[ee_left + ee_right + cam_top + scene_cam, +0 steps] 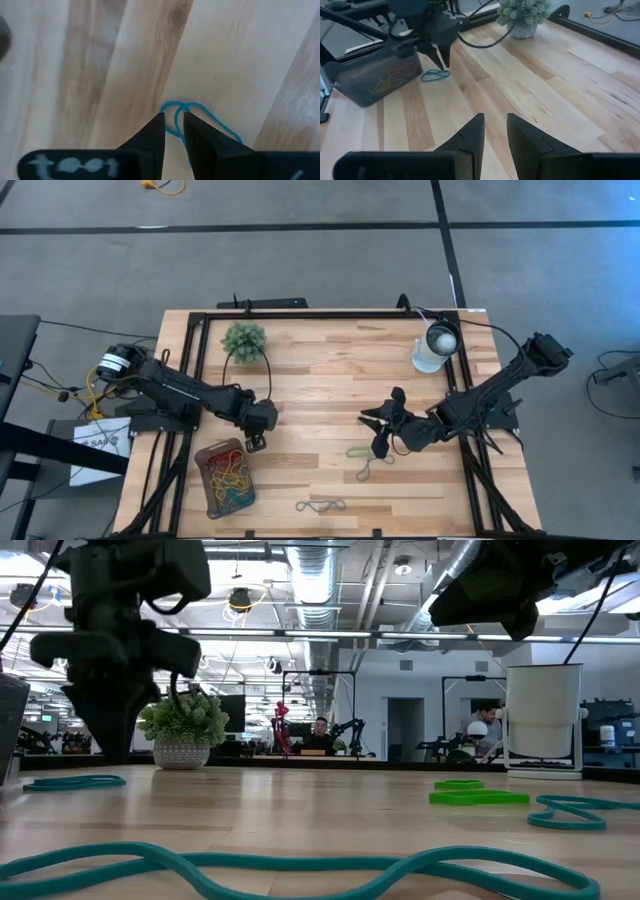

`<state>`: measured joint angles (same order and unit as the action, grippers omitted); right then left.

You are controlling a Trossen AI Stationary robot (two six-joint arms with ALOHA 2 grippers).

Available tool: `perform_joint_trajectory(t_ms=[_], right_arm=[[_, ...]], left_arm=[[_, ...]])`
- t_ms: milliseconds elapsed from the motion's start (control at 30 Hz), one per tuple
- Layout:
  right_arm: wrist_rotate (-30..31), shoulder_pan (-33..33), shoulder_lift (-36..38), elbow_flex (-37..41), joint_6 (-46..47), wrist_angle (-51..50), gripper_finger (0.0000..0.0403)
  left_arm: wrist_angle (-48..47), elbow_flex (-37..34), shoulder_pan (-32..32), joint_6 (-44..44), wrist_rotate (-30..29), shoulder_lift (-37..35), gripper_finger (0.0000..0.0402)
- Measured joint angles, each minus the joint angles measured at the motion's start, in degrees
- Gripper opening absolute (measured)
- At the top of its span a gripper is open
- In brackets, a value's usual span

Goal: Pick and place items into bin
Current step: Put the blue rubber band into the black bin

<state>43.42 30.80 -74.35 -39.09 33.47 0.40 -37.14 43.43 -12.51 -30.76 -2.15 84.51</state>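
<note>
The left gripper (256, 442) hangs just beyond the bin's (207, 495) far right corner. Its wrist view shows its narrowly parted jaws straddling a blue band (195, 120) that lies flat on the table (320, 370). The right wrist view shows that band (435, 75) beside the bin (355, 85), which holds yellow and red bands. The right gripper (383, 432) hovers mid-table, jaws slightly apart, near a green band (358, 452); two more lie nearer the front edge.

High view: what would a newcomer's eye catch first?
The left end effector points down over a blue-grey band beside the bin, which already holds a tangle of coloured bands. The right end effector sits mid-table, with loose bands near the front edge.
</note>
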Motion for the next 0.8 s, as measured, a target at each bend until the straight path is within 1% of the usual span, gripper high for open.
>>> perform_joint_trajectory(t_ms=[167,400,633,800], right_arm=[[0.0,1.2,0.0,0.0,0.0,0.0,0.0076],[0.0,1.2,0.0,0.0,0.1,0.0,0.0076],[0.1,0.9,0.0,0.0,0.1,0.0,0.0076],[0.2,0.4,0.0,0.0,0.1,0.0,0.0076]], left_arm=[[2.2,-2.6,0.0,-2.2,0.9,0.0,0.0059],[5.1,-5.0,0.0,-2.5,0.8,-0.2,0.0059],[6.2,-5.3,-0.4,-3.1,0.8,-0.2,0.0059],[9.1,-5.4,-1.7,-4.2,0.6,-0.1,0.0059]])
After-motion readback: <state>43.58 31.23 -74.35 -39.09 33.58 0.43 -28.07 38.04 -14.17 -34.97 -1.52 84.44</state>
